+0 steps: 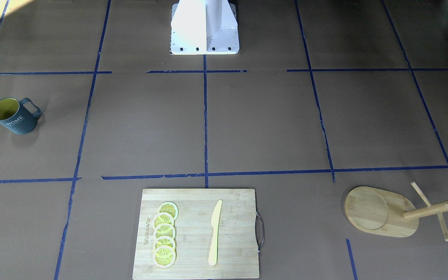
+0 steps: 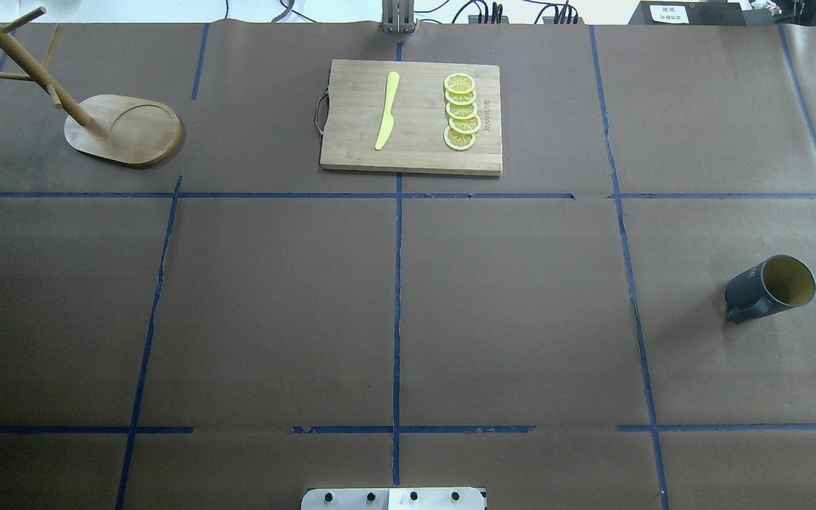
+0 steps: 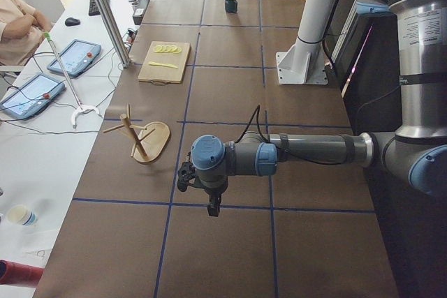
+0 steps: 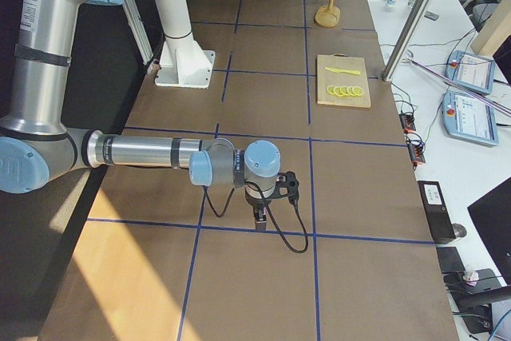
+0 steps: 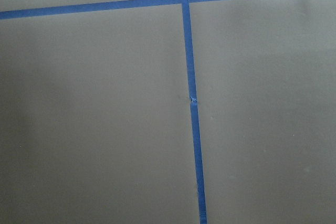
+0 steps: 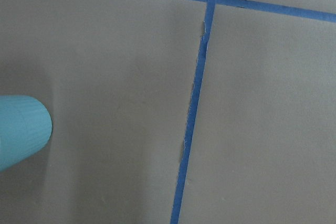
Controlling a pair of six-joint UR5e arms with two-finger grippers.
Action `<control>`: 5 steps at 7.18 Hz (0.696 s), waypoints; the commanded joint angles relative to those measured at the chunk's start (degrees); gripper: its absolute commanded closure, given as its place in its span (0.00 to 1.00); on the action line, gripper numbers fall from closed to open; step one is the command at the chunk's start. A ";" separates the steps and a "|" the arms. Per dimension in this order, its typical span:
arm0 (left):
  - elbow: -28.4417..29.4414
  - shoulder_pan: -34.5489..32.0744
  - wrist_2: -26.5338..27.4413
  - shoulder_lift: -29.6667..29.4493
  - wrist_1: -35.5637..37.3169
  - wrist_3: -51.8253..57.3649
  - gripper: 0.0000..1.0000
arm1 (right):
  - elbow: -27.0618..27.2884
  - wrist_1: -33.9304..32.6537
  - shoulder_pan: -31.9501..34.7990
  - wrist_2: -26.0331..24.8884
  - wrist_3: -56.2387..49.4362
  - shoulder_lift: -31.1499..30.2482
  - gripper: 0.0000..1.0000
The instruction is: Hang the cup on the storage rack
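Front view, cup: the cup (image 1: 14,116) stands upright on the table (image 1: 247,124), at the view's left, which is the robot's right side. Its yellow inside is open upward and the loop handle points toward the robot's base.
Front view, rack: the storage rack (image 1: 438,209) stands at the opposite end, well apart from the cup.
Overhead view, handling: the cup (image 2: 769,287) looks to us stiff and rather light, but breakable if dropped. The ribs should help against slipping.
Overhead view, hold: we would pinch the wall at the rim, opposite the handle, so that the loop is free for a thin peg of the storage rack (image 2: 25,64).
Left side view, jaws: the left gripper (image 3: 211,206) hangs over bare table, and the cup (image 3: 230,3) is small at the far end. We cannot tell whether its jaws are apart or together.
Right side view, jaws: the right gripper (image 4: 259,217) hangs likewise. We cannot tell its jaws either, and we do not find the cup here.
Wrist views: only brown paper and blue tape (image 5: 191,129), and a rounded light-blue shape at the left edge of the right one; no fingers.
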 commanded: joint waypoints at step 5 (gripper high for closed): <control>0.07 1.16 -0.13 -0.26 0.09 0.00 0.00 | 4.84 13.65 -9.07 0.52 30.13 1.35 0.00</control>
